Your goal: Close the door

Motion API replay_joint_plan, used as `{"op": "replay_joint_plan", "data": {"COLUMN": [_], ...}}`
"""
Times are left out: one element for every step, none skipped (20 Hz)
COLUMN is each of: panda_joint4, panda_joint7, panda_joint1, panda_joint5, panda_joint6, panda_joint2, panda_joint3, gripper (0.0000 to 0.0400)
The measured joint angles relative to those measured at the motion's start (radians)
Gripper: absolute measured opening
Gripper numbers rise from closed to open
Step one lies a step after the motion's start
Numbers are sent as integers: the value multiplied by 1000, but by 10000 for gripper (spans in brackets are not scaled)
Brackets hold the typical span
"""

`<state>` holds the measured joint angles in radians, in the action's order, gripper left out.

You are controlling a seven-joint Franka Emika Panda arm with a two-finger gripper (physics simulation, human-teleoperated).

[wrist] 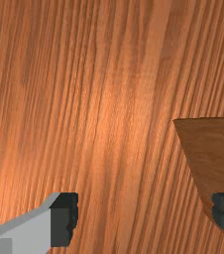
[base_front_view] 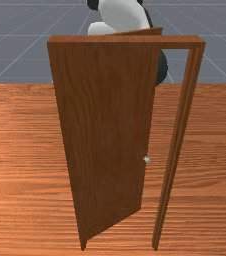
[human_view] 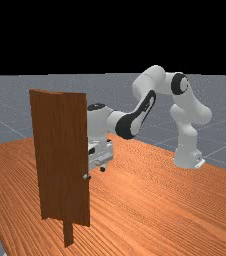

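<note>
In the front view the brown door [base_front_view: 105, 130] stands ajar in its frame [base_front_view: 127, 42]. Its free edge, by the pale knob [base_front_view: 146, 159], is swung back toward the arm, leaving a gap to the front view's right post. The far view has the gripper [human_view: 101, 156] just beyond the door [human_view: 60, 155], partly hidden by the panel, near the height of the knob [human_view: 86, 176]. In the wrist view the gripper [wrist: 144, 217] is open, its fingers wide apart with nothing between them. One fingertip overlaps the door [wrist: 213, 158]; whether they touch, I cannot tell.
The orange-brown wooden table [human_view: 150, 200] extends under the door and gripper. The front view's right post [base_front_view: 177, 145] stands upright beside the gap. The arm's base [human_view: 187, 157] is at the far view's right.
</note>
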<state>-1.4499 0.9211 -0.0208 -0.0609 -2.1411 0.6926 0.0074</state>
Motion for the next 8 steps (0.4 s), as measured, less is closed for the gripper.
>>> {"op": "replay_joint_plan", "data": {"panda_joint4": [6, 13, 27, 59, 110, 182, 285, 410], "panda_joint7": [-46, -111, -239, -234, -292, -296, -249, -240], "panda_joint1": [-21, -42, -86, -86, -78, -77, -97, -93], "panda_joint5": [1, 7, -20, -15, 30, 32, -31, -24], "panda_joint6": [5, 11, 30, 42, 65, 96, 147, 200], "panda_joint2": [3, 7, 14, 32, 61, 102, 161, 230], "panda_joint3": [-2, -9, -48, -44, -39, -39, -61, -59], "gripper": [400, 400, 400, 400, 400, 400, 400, 400]}}
